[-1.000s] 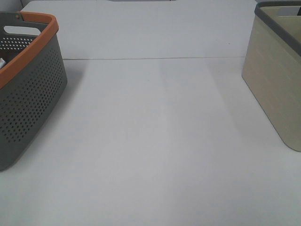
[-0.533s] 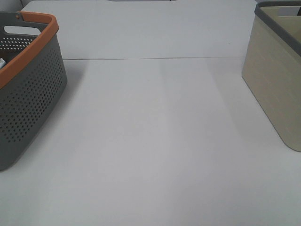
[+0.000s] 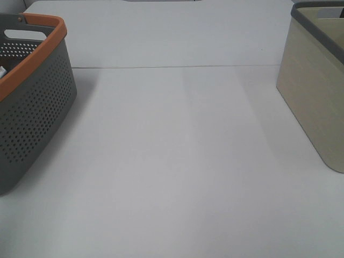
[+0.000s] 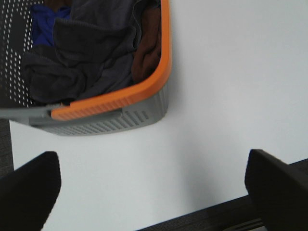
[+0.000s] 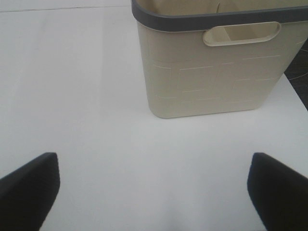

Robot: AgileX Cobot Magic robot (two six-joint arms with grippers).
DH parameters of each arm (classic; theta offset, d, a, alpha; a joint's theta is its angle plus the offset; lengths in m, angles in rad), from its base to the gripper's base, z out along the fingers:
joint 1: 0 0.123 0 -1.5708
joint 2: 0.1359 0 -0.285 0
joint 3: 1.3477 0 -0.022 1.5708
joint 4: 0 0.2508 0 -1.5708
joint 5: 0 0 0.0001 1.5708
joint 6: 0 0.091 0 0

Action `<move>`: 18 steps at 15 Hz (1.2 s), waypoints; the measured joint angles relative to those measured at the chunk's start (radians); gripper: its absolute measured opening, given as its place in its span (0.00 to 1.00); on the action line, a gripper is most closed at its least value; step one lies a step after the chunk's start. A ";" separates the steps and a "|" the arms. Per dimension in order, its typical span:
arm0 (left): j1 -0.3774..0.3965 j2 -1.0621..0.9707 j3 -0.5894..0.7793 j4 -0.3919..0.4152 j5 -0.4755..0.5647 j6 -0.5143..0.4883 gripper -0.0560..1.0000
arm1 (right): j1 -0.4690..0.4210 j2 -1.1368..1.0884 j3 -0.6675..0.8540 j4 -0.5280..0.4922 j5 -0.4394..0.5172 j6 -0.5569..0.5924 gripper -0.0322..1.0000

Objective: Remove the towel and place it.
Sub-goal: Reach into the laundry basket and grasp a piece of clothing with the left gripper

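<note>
White worktop (image 3: 177,161) underneath everything. Dark charcoal towel (image 4: 82,53) crumpled inside the grey perforated basket (image 4: 165,43) with the orange rim, heaped on top, with a blue cloth (image 4: 45,21) toward one wall and a rust-brown cloth (image 4: 147,48) tucked against the rim beside it. Probably light, soft and limp — likely to sag and trail once lifted, perhaps dragging a neighbour along. Best pinched at a raised fold near the middle of the heap, deep enough to catch the terry rather than skim it; no tag visible to aim for. Over the worktop just outside the basket, left jaws spread wide, holding nothing. Likewise wide apart and empty, right jaws facing the beige bin (image 5: 211,82) with the grey rim — well apart from the basket, at the opposite side of the worktop.
</note>
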 joint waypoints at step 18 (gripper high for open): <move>0.000 0.989 -0.520 0.355 -0.104 0.711 0.98 | 0.000 0.000 0.000 0.000 0.000 0.000 0.97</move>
